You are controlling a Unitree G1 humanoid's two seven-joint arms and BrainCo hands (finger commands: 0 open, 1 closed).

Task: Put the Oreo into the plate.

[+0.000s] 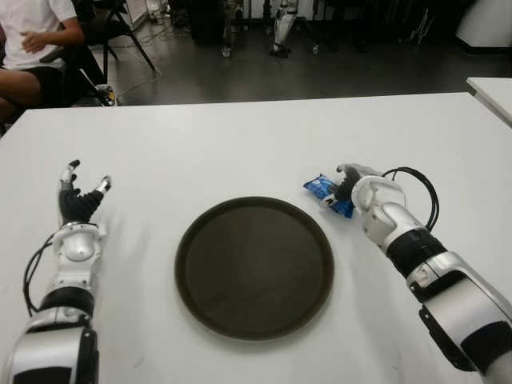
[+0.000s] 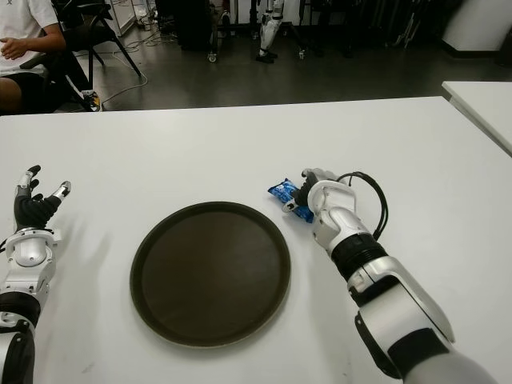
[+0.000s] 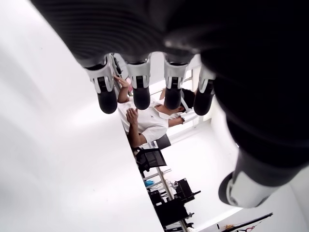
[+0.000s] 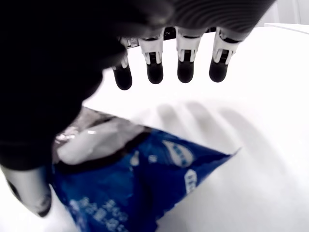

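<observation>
A wide white table (image 1: 240,144) fills the scene, with a dark floor and chair legs beyond its far edge. A seated person (image 1: 36,48) in a white shirt shows past the far left corner, well beyond the left hand.

A round, dark brown plate (image 1: 254,268) lies between the two hands, nearer the right hand, with nothing on it.

The right hand (image 2: 308,192) reaches over the table just right of the plate's far rim, directly above a blue Oreo packet (image 2: 288,198). In the right wrist view its four fingers (image 4: 155,72) hang extended above the table and the thumb sits beside the packet (image 4: 130,183); the hand is open and not closed on it. The packet lies flat on the table, outside the plate.

The left hand (image 1: 80,200) shows well left of the plate, fingers spread and holding nothing.
</observation>
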